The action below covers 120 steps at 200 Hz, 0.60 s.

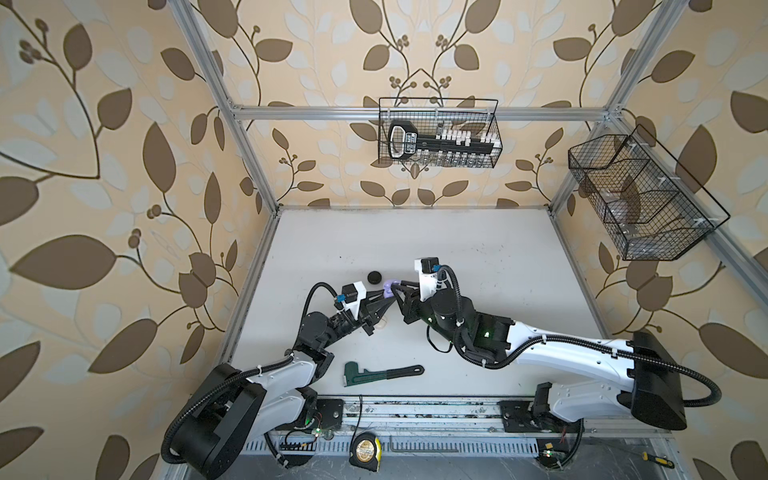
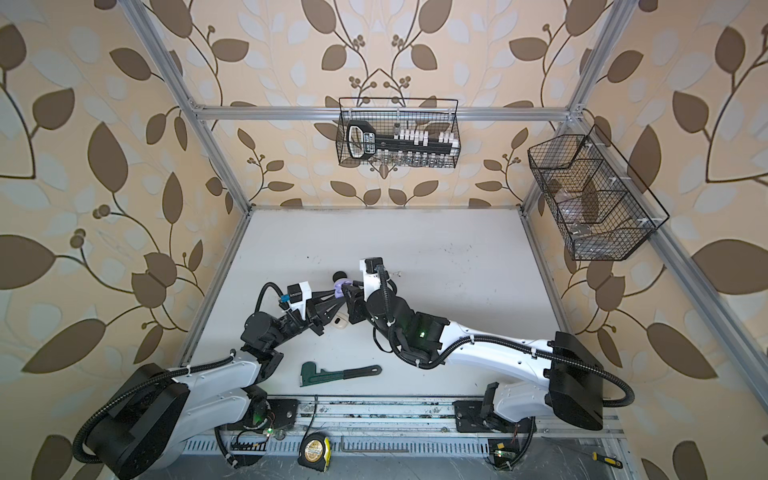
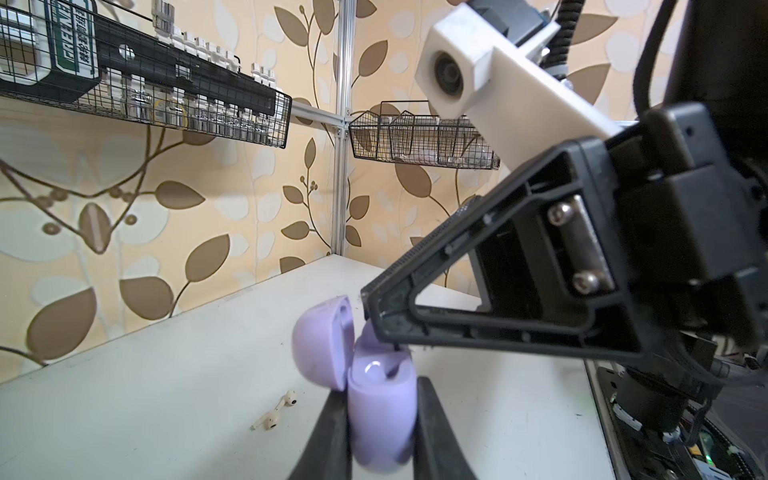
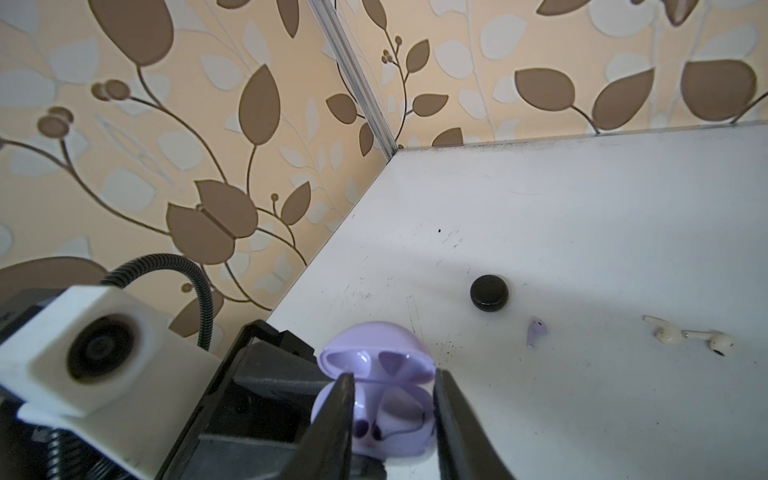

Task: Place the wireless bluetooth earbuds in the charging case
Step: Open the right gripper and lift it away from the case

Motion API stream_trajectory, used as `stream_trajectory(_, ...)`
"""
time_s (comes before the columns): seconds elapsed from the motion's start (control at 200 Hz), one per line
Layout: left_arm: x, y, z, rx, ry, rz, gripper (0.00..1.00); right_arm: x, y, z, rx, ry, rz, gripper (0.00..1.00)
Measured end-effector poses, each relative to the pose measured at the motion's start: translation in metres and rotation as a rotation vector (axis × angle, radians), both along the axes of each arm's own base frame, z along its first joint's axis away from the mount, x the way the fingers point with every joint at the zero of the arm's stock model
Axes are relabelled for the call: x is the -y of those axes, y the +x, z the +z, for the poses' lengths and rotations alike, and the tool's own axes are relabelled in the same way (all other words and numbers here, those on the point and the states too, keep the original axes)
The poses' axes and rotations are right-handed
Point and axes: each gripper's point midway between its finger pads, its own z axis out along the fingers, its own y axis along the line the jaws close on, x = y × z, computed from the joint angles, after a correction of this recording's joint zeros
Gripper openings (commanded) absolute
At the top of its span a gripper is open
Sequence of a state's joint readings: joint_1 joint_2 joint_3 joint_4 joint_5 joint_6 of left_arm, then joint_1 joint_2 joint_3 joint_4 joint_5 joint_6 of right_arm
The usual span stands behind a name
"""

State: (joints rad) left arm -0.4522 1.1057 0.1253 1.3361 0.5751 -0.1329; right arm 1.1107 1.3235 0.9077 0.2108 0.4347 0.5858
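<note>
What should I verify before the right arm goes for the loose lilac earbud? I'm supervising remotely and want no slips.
1. Lilac case clamped in the left gripper: ok.
2. Lid open: ok.
3. Right gripper jaws apart, nothing between them: not yet, the lilac case is still there.
4. Lilac earbud lying free on the table, apart from the black case: ok.
5. A free socket inside the case: cannot tell.
</note>
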Motion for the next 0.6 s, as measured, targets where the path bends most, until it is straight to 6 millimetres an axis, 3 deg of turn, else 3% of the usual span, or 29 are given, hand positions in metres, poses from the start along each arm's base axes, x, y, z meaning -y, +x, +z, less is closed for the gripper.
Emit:
stream_trajectory(0.245, 0.0, 0.0, 0.001, 0.004, -0.002, 0.001, 0.0, 0.024, -0.003, 0.03, 0.054, 0.012, -0.034, 0.38)
stream_trajectory(0.41, -0.001, 0.001, 0.001, 0.003, -0.004, 0.011, 0.0, 0.059, 0.012, 0.052, 0.081, 0.038, -0.106, 0.38)
stream_trajectory(0.51, -0.003, 0.005, 0.002, -0.002, -0.009, 0.034, 0.0, 0.08, 0.031, 0.05, 0.075, 0.034, -0.163, 0.38)
stream_trajectory(0.6, -0.006, 0.01, -0.002, -0.023, -0.006, 0.067, 0.0, 0.096, 0.049, 0.028, 0.039, -0.001, -0.204, 0.4)
